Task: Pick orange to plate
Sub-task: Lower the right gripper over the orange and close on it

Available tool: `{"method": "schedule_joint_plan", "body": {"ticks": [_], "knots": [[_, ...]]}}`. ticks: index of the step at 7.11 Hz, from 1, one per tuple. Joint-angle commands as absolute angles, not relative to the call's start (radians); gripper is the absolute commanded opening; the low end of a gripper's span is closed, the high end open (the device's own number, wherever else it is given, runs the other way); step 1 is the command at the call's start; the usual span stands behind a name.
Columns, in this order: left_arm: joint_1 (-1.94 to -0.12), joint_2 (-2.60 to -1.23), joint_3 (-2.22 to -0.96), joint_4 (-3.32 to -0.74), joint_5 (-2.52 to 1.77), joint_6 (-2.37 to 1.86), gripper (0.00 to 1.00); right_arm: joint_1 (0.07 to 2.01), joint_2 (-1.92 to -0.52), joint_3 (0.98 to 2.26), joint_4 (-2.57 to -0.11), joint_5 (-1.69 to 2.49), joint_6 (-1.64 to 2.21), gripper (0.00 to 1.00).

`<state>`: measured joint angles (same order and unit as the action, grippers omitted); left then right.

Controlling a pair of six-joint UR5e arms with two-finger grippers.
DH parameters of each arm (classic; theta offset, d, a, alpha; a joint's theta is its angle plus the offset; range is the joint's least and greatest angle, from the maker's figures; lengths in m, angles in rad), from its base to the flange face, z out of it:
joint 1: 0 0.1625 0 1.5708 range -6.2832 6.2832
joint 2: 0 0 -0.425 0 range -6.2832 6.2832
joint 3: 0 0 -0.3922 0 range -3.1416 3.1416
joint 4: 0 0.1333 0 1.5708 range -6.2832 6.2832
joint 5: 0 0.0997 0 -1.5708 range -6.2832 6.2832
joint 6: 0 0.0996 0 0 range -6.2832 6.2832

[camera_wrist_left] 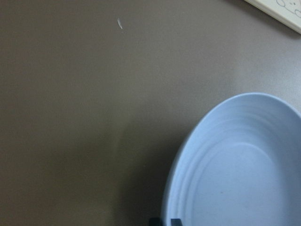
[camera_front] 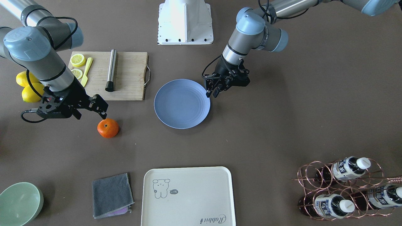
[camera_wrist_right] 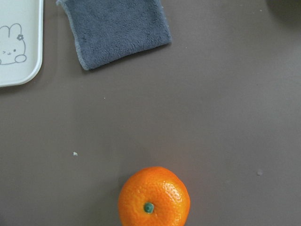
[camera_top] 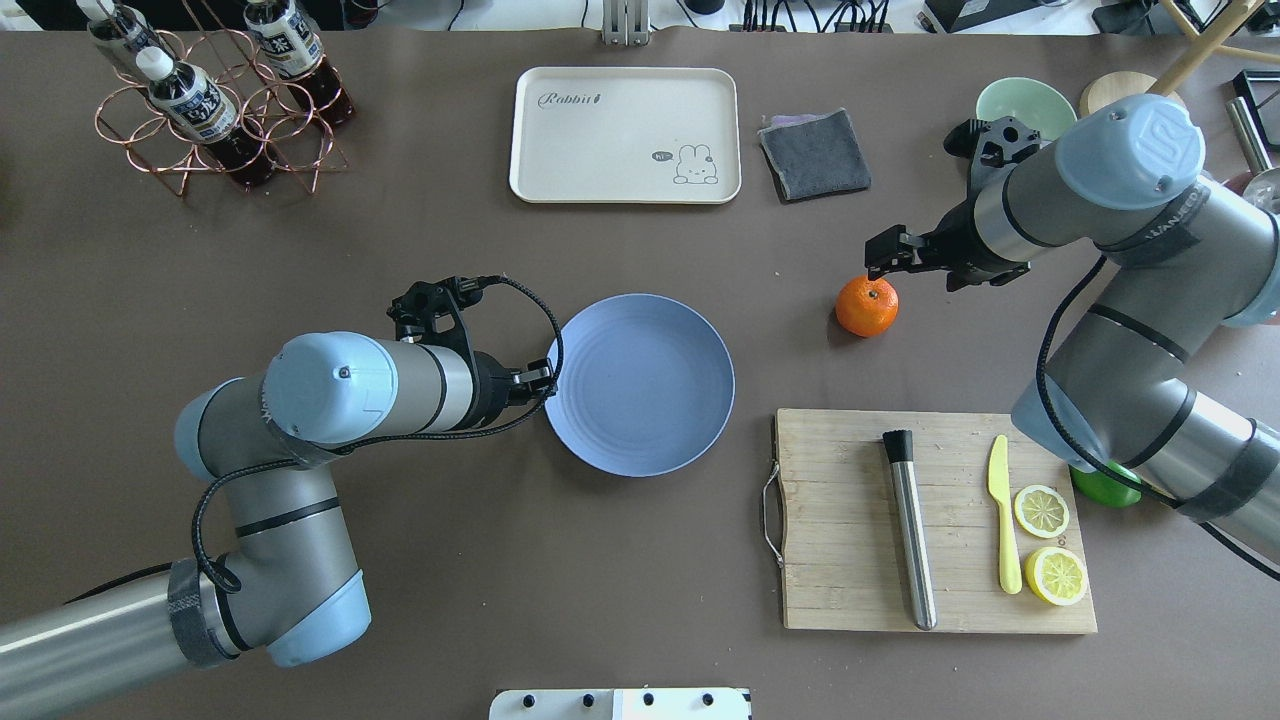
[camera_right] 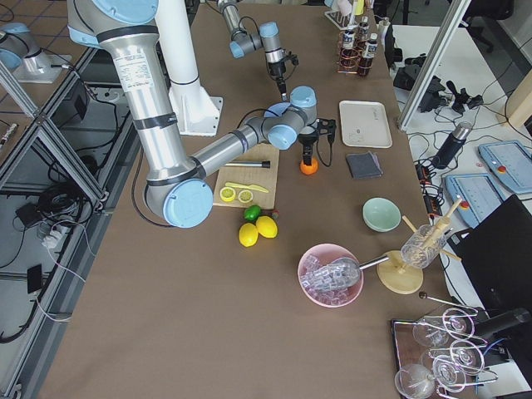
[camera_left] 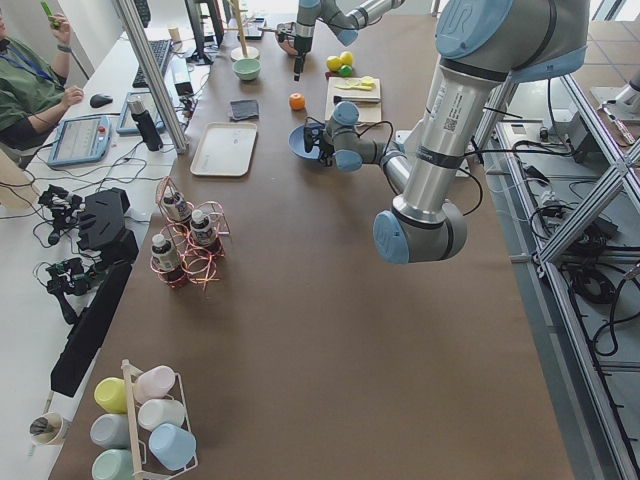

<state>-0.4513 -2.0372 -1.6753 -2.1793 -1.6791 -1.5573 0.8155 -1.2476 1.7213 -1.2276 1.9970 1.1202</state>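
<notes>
Two arms work over the brown counter (camera_front: 282, 125).

- Small round bright-orange fruit (camera_front: 108, 128) sits on the bare counter with its green stem dot up. It is apart from the plate, on the robot's right of it, and in the right wrist view it shows low and centred.
- Round pale-blue ridged plate (camera_front: 182, 103) lies flat at mid-counter.
- Right claw (camera_front: 91, 115) has its fingers spread apart and angles down, with one fingertip just over the orange's edge. I cannot tell if they touch.
- Left claw (camera_front: 212, 93) has its fingers drawn close together, gripping nothing, and hangs at the plate's rim on the robot's left side.

Surroundings:
- Rectangular wooden cutting board (camera_front: 128, 75) lies near the plate on the robot's right. It carries a steel cylinder with a black end (camera_front: 111, 69), a yellow plastic knife (camera_front: 87, 71) and two lemon slices (camera_front: 78, 59).
- Two whole yellow lemons (camera_front: 26, 86) lie past the board, partly behind the right arm.
- On the operators' side are a cream rectangular tray with a cartoon drawing (camera_front: 188, 197), a folded grey cloth (camera_front: 111, 194), a mint-green bowl (camera_front: 19, 204) and a copper wire rack (camera_front: 314, 179) holding dark bottles (camera_front: 348, 168).
</notes>
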Motion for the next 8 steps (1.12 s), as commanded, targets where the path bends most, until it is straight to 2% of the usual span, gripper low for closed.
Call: {"method": "schedule_joint_plan", "body": {"ticks": [1, 4, 5, 6, 8], "knots": [[-0.463, -2.037, -1.677, -2.181, -1.675, -1.555, 0.98, 0.763, -1.18, 1.613, -1.224, 1.928, 1.12, 1.0], [-0.474, -2.039, -1.68, -2.181, -1.68, -1.555, 0.98, 0.716, -1.178, 1.563, -1.223, 1.867, 1.117, 1.0], [-0.477, -2.039, -1.681, -2.181, -1.684, -1.543, 0.98, 0.713, -1.177, 1.562, -1.224, 1.867, 1.12, 0.88], [-0.482, -2.039, -1.681, -2.181, -1.684, -1.54, 0.98, 0.715, -1.175, 1.566, -1.224, 1.868, 1.121, 0.01], [-0.543, -2.03, -1.68, -2.175, -1.728, -1.451, 0.98, 0.724, -1.134, 1.598, -1.236, 1.879, 1.123, 0.0]]}}
